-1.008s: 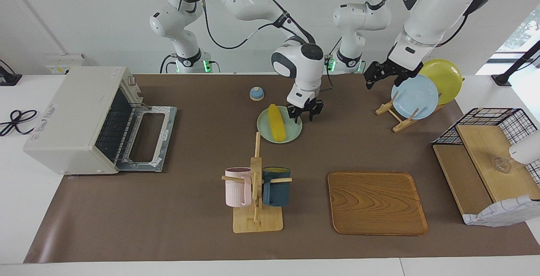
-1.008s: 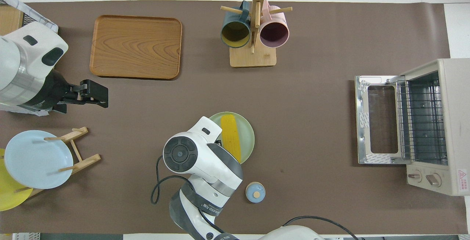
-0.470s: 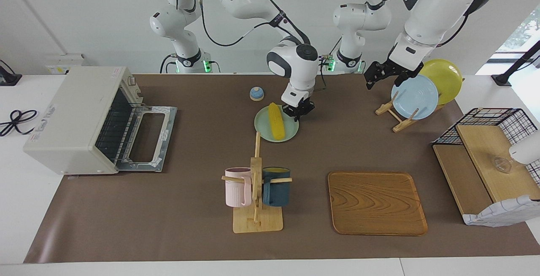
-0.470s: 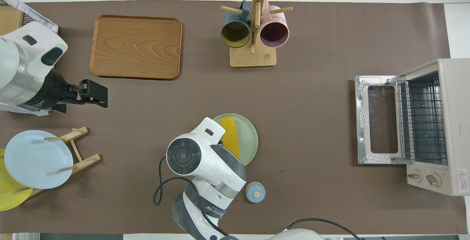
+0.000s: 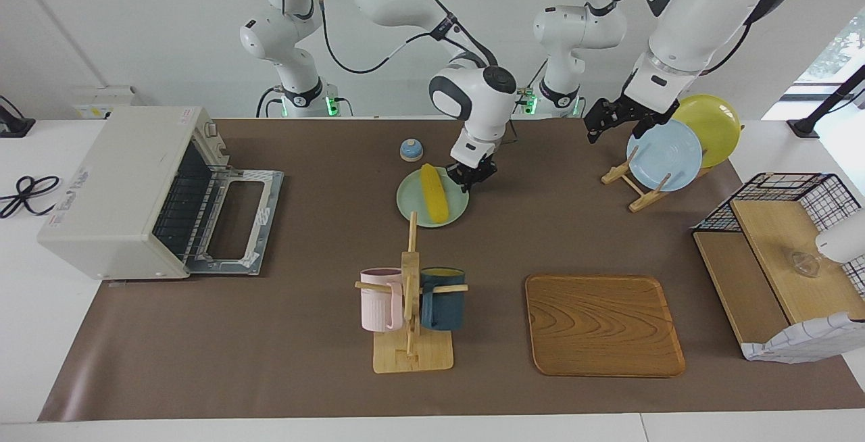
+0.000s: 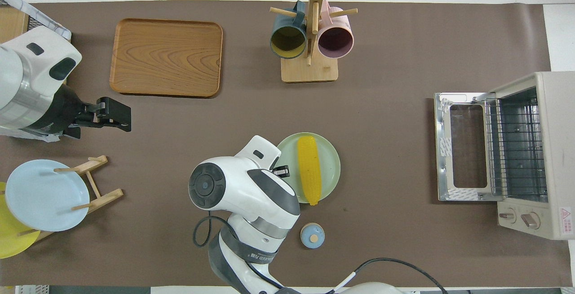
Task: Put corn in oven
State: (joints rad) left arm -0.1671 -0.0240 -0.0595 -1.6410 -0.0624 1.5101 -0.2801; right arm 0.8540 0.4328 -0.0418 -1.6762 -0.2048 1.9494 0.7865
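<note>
One corn (image 6: 309, 170) lies lengthwise on green plate (image 6: 331, 157), mid-table. Right gripper (image 5: 473, 177) fingers closed at plate's 9 o'clock rim in the overhead view, seemingly pinching it. Judgement: slide it low and level so the cob won't roll. Oven (image 6: 555, 150) at 3 o'clock, door (image 6: 462, 150) down, bare mat between. Bell (image 6: 312, 234) at 6 o'clock. Left gripper (image 6: 114, 115) waits, spread wide, empty.

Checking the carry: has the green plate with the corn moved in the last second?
Yes. The green plate, corn on it, lifted and moved toward the oven, leaving a smaller gap, carried by the right gripper.
</note>
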